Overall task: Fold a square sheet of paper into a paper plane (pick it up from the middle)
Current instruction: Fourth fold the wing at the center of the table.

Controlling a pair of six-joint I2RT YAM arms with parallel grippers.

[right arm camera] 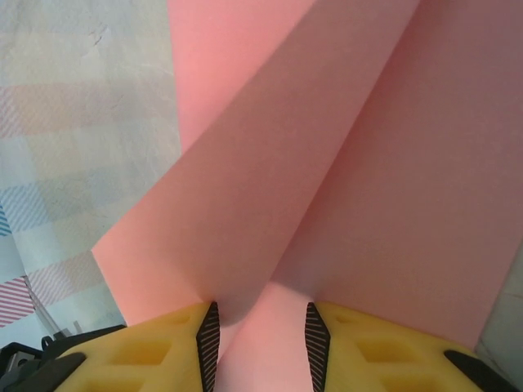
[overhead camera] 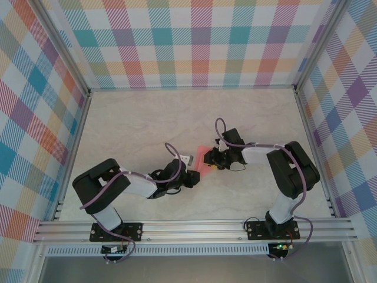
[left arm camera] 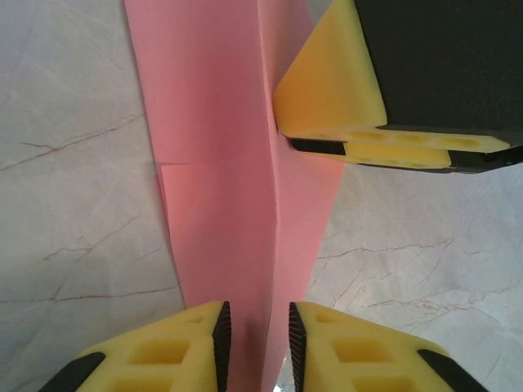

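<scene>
The square sheet of paper [overhead camera: 205, 157] is a salmon-pink folded strip with a raised centre crease, lying mid-table between both arms. In the left wrist view the paper [left arm camera: 221, 163] runs away from my left gripper [left arm camera: 259, 327]. Its pads stand apart either side of the crease without pinching it. My left gripper [overhead camera: 198, 169] is at the paper's near-left end. My right gripper [overhead camera: 214, 160] is at the paper's right side, and its yellow fingers [left arm camera: 335, 90] rest against the strip. In the right wrist view the paper [right arm camera: 327, 163] opens in a V over my right gripper [right arm camera: 261, 335], whose jaws are apart.
The marble-patterned tabletop [overhead camera: 147, 118] spreads bare behind and beside the paper. Plaid walls [overhead camera: 200, 41] close off the back and both sides. An aluminium rail [overhead camera: 194, 227] runs along the near edge by the arm bases.
</scene>
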